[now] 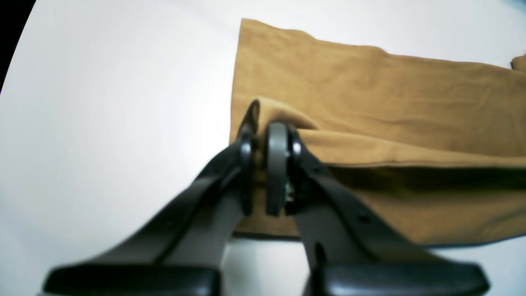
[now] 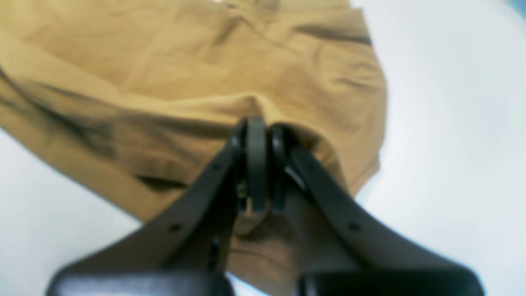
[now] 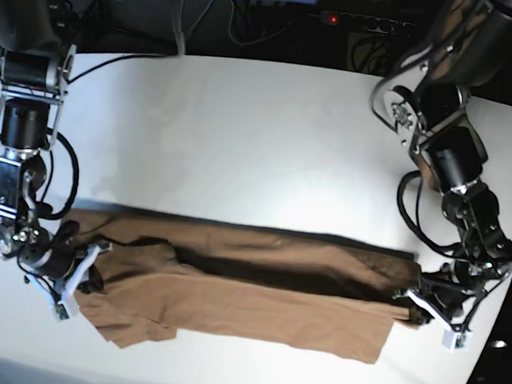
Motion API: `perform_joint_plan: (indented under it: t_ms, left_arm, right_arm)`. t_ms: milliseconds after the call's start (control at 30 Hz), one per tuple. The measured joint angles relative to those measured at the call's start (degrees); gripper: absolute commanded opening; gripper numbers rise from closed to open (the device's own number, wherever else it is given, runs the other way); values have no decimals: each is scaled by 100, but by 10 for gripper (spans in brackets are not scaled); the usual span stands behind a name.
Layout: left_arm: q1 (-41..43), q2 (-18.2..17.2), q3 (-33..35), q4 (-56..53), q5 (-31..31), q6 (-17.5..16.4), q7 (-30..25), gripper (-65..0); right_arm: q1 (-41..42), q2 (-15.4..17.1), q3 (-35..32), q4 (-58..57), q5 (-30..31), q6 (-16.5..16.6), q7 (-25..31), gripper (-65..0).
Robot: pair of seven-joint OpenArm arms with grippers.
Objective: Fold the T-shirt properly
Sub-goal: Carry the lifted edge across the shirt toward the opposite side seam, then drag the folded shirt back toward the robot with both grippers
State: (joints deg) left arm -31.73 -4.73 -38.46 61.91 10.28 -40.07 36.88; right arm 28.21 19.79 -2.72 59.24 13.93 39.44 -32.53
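One T-shirt [image 3: 249, 293] lay on the surface [image 3: 260, 139], its two ends pinched by the closed left claw [image 1: 263, 135] and right claw [image 2: 257, 131].

**No readable text in view**

No words, brand names, numbers or signs can be read in any of the three views. The T-shirt [image 3: 258, 293] shows plain brown fabric with no print. At the top edge of the right wrist view a small white patch sits on it, too blurred to read.

Robotics lab, white table [image 3: 260, 131], two mounted arms, cables [image 3: 146, 0] behind
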Motion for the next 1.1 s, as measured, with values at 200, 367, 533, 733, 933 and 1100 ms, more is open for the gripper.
perform_joint_plan:
  t_ms: [200,367,533,733,933,1100]
  left_arm:
    - [7,-4,0,-7,-15,0,-374,-618]
    - [-48,-24,0,-468,-24,26,-540,-618]
    - [-35,-173,-20,-730,2,63,-756,-618]
    - [-61,-160,-24,-787,-17,39,-756,-606]
    - [-63,-282,-37,-807,-50,22,-800,-345]
    - [-59,-319,-44,-807,-61,42,-800,-203]
  right_arm:
    - [-24,-177,-15,0,-256,59,199,-643]
    - [94,-151,-13,-514,-291,42,439,-643]
    - [210,-136,-15,-1106,-291,4,839,-641]
    - [219,-136,-15,-1222,-293,2,920,-561]
    - [225,-138,-15,-1228,-295,2,944,-223]
    - [221,-138,-15,-1226,-293,2,944,-129]
